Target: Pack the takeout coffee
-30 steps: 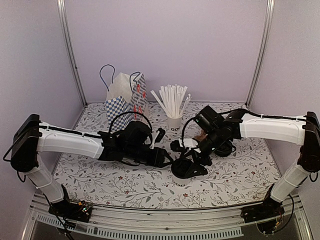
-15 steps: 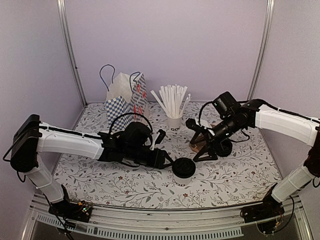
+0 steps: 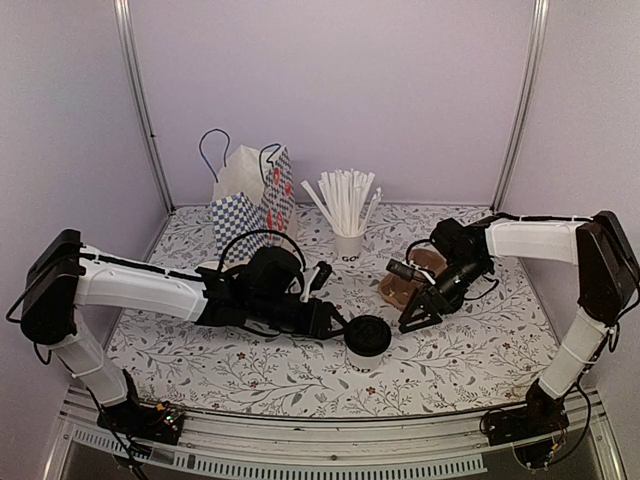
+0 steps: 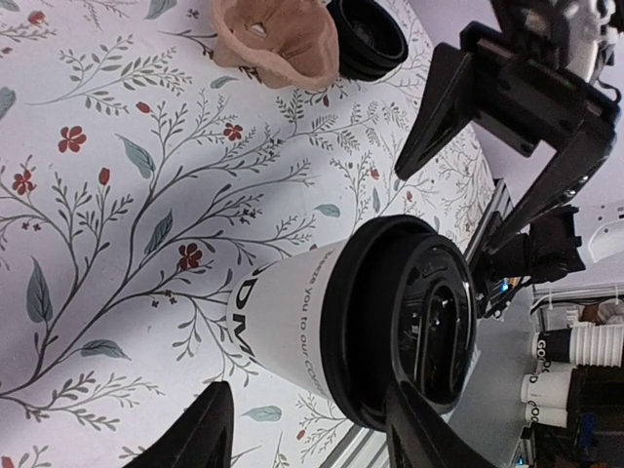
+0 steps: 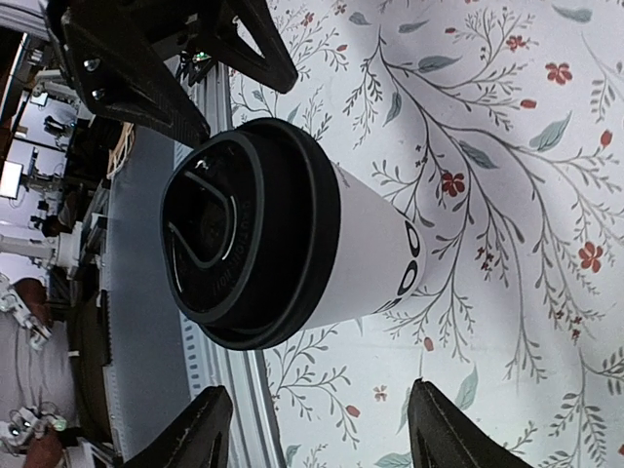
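One takeout coffee (image 3: pixel 368 345) stands upright on the floral bench (image 3: pixel 250 375) in the top view, near the middle and toward the near edge, with its black lid (image 3: pixel 368 333) seated on it. The left fingers (image 3: pixel 334 322) reach in just beside the cup's left side, and from here we cannot tell whether they touch it. The right fingers (image 3: pixel 414 312) hang apart from the cup on its right, spread and holding nothing, close to a brown pulp tray (image 3: pixel 405 283). At the back stand a blue checked bag (image 3: pixel 232 225), a white bag (image 3: pixel 243 170) with red print on its side, and a straw cup (image 3: pixel 348 243). From the left wrist we see the left fingers (image 4: pixel 205 434) part-way open with bench and the edge of the black lid showing between them. The coffee (image 4: pixel 283 312) sits just past their tips, not clamped, with black lettering low on its white wall. Beyond it the right fingers (image 4: pixel 439 97) stand spread, and the pulp tray (image 4: pixel 278 39) lies next to a round black piece (image 4: pixel 370 34). From the right wrist, the right fingers (image 5: pixel 200 434) are parted over bare bench. The lidded coffee (image 5: pixel 370 253) stands further out, with the left fingers (image 5: pixel 127 73) behind it.
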You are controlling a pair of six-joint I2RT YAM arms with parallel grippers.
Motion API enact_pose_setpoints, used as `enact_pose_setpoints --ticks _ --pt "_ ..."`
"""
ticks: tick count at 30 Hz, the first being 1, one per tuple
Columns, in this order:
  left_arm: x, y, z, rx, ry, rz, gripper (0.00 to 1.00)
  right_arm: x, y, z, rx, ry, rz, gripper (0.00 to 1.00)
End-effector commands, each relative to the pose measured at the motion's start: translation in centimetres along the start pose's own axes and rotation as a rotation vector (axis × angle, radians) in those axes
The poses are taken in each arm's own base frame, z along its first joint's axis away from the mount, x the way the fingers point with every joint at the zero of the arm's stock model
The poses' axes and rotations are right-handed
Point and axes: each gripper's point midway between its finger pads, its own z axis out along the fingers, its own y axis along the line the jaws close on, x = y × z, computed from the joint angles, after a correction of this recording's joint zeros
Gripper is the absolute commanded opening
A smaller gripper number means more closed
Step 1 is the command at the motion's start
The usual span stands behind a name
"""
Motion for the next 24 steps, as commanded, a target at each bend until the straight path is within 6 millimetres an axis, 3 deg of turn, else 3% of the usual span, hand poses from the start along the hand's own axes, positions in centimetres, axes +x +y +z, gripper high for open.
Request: enact_pose_setpoints --ticks 1,4,18,24 --pt "0.4 -0.3 0.6 0.021 0.006 -0.013 0.55 0.2 1.0 0.3 -0.095 -0.003 0.073 0.62" --pt "0.5 -0.1 0.9 0.018 0.014 -0.016 0.55 0.1 0.9 0.6 -0.126 -0.003 0.088 0.58" --pt "1.4 1.2 1.8 0.005 0.059 -0.038 0.55 -0.1 0.1 1.8 -0.199 0.007 0.145 0.57" --pt "2.0 1.5 1.7 -0.004 0.072 -0.05 0.55 0.4 1.3 2.4 -0.254 0.026 0.133 0.6"
